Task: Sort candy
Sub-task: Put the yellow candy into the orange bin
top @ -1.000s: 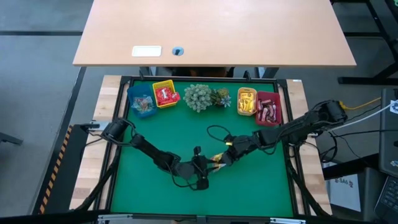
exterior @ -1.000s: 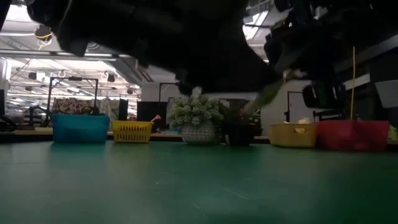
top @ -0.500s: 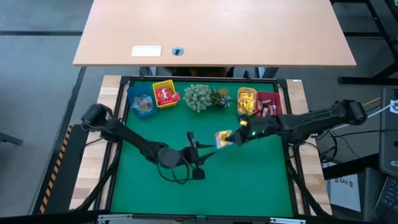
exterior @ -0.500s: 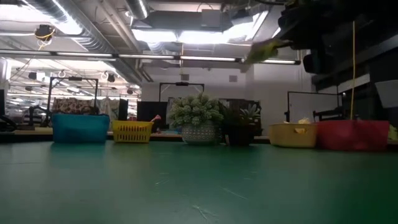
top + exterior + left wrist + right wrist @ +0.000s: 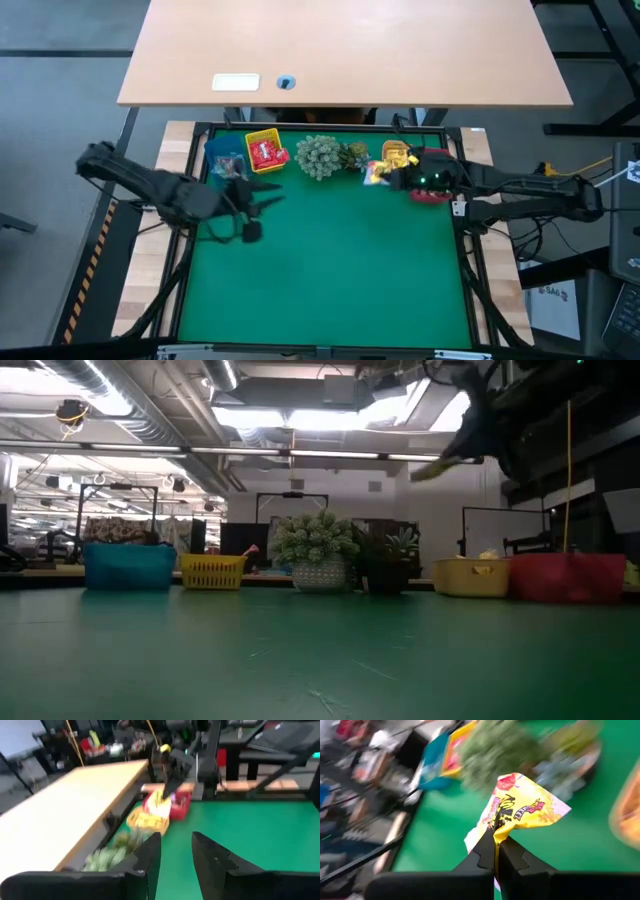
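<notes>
Now the orange bin (image 5: pixel 397 163) sits just beyond and beside the right claw (image 5: pixel 378 175), which is clenched on a yellow candy packet (image 5: pixel 520 808) hanging ahead of its fingertips. Far across, the left claw (image 5: pixel 268 198) waits half-spread, holding nothing.

Yellow candy packet (image 5: pixel 522 810) — red print — green mat (image 5: pixel 340 270).

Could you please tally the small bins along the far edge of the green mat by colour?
Blue bin: 1
Yellow bin with red packets: 1
Orange-yellow bin: 1
Red bin: 1
Total: 4
</notes>
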`<action>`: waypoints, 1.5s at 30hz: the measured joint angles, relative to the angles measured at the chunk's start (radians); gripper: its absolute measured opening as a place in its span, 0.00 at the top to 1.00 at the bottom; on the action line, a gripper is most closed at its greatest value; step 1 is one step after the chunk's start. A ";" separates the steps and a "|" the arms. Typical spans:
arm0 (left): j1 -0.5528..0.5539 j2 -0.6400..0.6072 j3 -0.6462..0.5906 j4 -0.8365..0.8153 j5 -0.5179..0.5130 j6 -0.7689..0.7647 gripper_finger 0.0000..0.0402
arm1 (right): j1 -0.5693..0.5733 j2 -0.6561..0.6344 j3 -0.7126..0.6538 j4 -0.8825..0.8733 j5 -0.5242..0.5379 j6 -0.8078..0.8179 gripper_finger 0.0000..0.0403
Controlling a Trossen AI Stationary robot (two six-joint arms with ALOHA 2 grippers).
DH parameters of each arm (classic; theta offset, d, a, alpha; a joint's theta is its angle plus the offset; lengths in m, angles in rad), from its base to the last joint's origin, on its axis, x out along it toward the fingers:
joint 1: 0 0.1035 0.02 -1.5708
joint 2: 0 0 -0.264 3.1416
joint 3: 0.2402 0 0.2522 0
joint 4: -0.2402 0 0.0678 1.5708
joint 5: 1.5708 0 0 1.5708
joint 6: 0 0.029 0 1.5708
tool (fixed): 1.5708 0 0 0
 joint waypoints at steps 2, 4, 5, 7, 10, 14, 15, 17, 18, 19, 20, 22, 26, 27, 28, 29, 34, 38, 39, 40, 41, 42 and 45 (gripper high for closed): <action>-0.010 -0.076 0.000 -0.121 0.008 -0.059 0.75 | -0.041 0.000 0.000 -0.042 0.037 -0.025 1.00; -0.023 -0.146 -0.017 -0.217 0.008 -0.107 0.75 | -0.083 0.001 0.000 -0.088 0.081 -0.049 1.00; -0.033 -0.180 -0.038 -0.239 0.007 -0.116 0.75 | -0.100 0.003 0.000 -0.103 0.107 -0.062 1.00; -0.052 -0.249 -0.098 -0.238 0.008 -0.130 0.75 | -0.135 0.008 0.000 -0.139 0.150 -0.069 1.00; -0.075 -0.367 -0.225 -0.215 0.000 -0.139 0.75 | -0.184 0.008 -0.001 -0.149 0.194 -0.072 1.00; -0.087 -0.532 -0.431 -0.107 -0.077 -0.140 0.75 | -0.228 0.008 -0.001 -0.151 0.198 -0.073 1.00; -0.087 -0.574 -0.480 -0.080 -0.095 -0.137 0.75 | -0.236 0.008 -0.001 -0.151 0.198 -0.073 1.00; -0.086 -0.655 -0.567 -0.049 -0.105 -0.136 0.75 | -0.244 0.008 -0.001 -0.151 0.198 -0.073 1.00; -0.086 -0.696 -0.603 -0.045 -0.105 -0.136 0.75 | -0.250 0.008 -0.001 -0.151 0.198 -0.073 1.00; -0.086 -0.736 -0.636 -0.041 -0.105 -0.135 0.75 | -0.248 0.008 -0.001 -0.152 0.198 -0.073 1.00; -0.086 -0.777 -0.666 -0.037 -0.106 -0.135 0.75 | -0.247 0.008 -0.001 -0.152 0.198 -0.073 1.00; -0.086 -0.856 -0.719 -0.028 -0.108 -0.131 0.75 | -0.247 0.013 -0.001 -0.151 0.197 -0.073 1.00; -0.086 -0.997 -0.792 -0.009 -0.108 -0.097 0.75 | -0.247 0.027 -0.001 -0.155 0.158 -0.073 1.00; -0.086 -1.027 -0.805 -0.007 -0.108 -0.085 0.75 | -0.247 0.033 -0.001 -0.156 0.145 -0.073 1.00; -0.086 -1.054 -0.817 -0.003 -0.108 -0.076 0.75 | -0.247 0.040 -0.001 -0.160 0.133 -0.073 1.00; -0.086 -1.077 -0.829 0.000 -0.108 -0.064 0.75 | -0.247 0.048 -0.001 -0.162 0.126 -0.073 1.00; -0.072 -1.076 -0.893 0.092 -0.068 -0.036 0.75 | -0.247 0.099 -0.001 -0.157 0.115 -0.072 1.00; -0.051 -1.074 -0.980 0.256 0.031 -0.031 0.75 | -0.247 0.143 -0.001 -0.144 0.109 -0.069 1.00; -0.043 -1.075 -1.003 0.320 0.056 -0.021 0.75 | -0.247 0.153 -0.001 -0.141 0.105 -0.069 1.00; -0.035 -1.075 -1.028 0.390 0.084 -0.006 0.75 | -0.247 0.163 -0.001 -0.139 0.098 -0.068 1.00; -0.025 -1.075 -1.058 0.459 0.112 0.010 0.75 | -0.247 0.174 -0.001 -0.137 0.095 -0.068 1.00; -0.015 -1.075 -1.078 0.489 0.141 0.022 0.75 | -0.247 0.184 -0.001 -0.136 0.094 -0.069 1.00; 0.017 -1.074 -1.075 0.530 0.204 0.028 0.75 | -0.247 0.208 -0.001 -0.136 0.112 -0.069 0.97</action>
